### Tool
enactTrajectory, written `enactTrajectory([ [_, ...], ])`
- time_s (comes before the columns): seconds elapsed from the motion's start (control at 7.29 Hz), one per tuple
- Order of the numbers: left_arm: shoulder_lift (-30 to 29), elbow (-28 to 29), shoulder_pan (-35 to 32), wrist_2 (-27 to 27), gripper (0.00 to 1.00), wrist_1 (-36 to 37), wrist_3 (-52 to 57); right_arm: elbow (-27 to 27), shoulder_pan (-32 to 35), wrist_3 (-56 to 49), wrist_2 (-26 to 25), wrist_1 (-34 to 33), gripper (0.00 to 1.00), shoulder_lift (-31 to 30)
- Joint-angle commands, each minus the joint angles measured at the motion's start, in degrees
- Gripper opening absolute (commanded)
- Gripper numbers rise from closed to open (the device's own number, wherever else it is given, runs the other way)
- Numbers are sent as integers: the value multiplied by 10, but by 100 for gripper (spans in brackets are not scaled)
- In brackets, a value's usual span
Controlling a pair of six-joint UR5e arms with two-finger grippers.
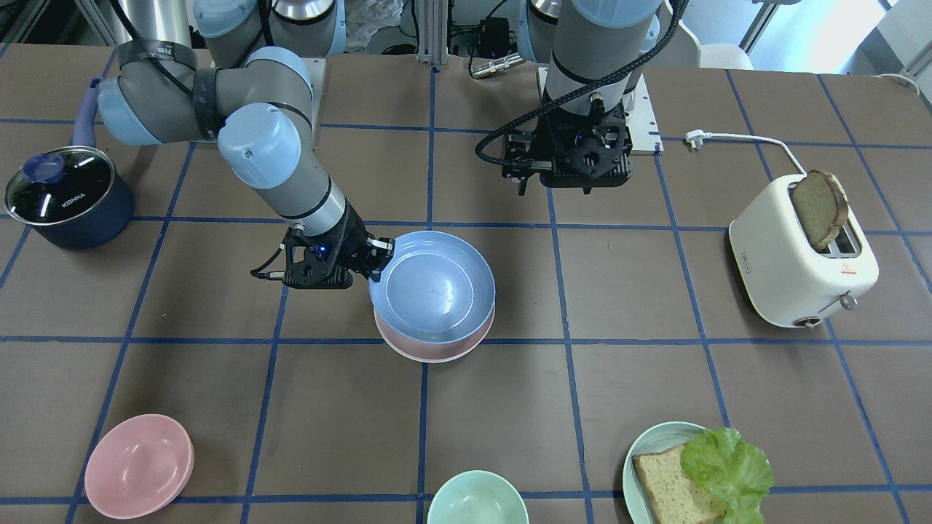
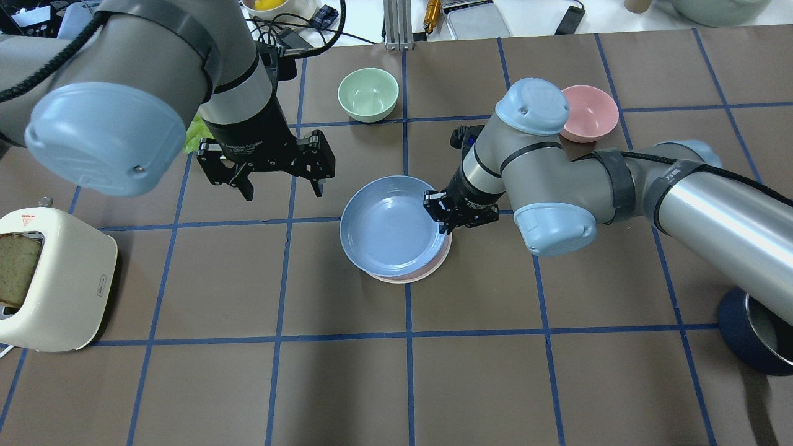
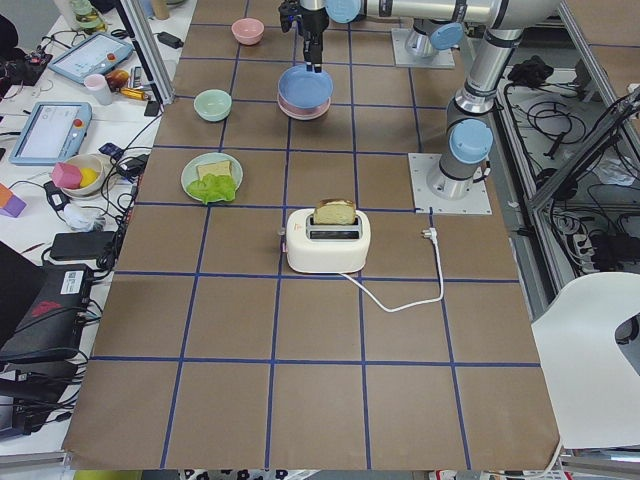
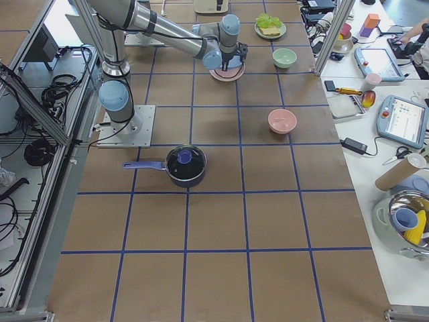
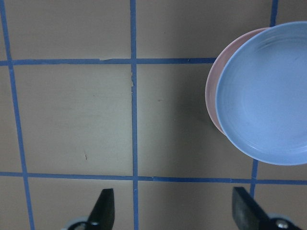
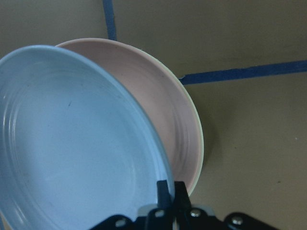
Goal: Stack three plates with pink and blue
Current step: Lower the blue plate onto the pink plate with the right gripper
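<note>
Brown paper tabletop (image 1: 655, 291) with a blue tape grid, stack sits mid-table.

- Right gripper (image 2: 443, 223) is pinched on the near rim of the blue plate (image 1: 435, 291), one finger inside the rim and one outside.
- Blue plate hangs tilted over the pink plate (image 6: 168, 115), high on the gripped side and offset from centre. Can't tell if its far edge is resting on the pink.
- A thin pale edge shows under the pink rim in the right wrist view. Could be the cream plate, can't confirm.
- Left gripper (image 2: 284, 186) is spread wide and empty, hovering near the stack and clear of it.

Handling, my read: the plates look light, stiff and somewhat glossy, so maybe a bit slippery. A one-sided rim pinch lets the plate swing, too. Level it, centre it, then let go low. The raised rim is the only real grab point.

Room: the mint bowl (image 2: 368, 94), pink bowl (image 2: 591, 111), toaster (image 1: 801, 269) and pot (image 1: 69, 196) are all well apart from the stack. Closest obstacle is the left gripper.
</note>
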Motion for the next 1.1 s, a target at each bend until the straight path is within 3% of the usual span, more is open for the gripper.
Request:
enactTrajectory([
  [0.0,8,1,2,-6,100,1,1,1,6,3,1,-25,12,9],
  [0.96,26,9,26,-2,100,23,1,-8,-9,-7,-14,-32,40,7],
])
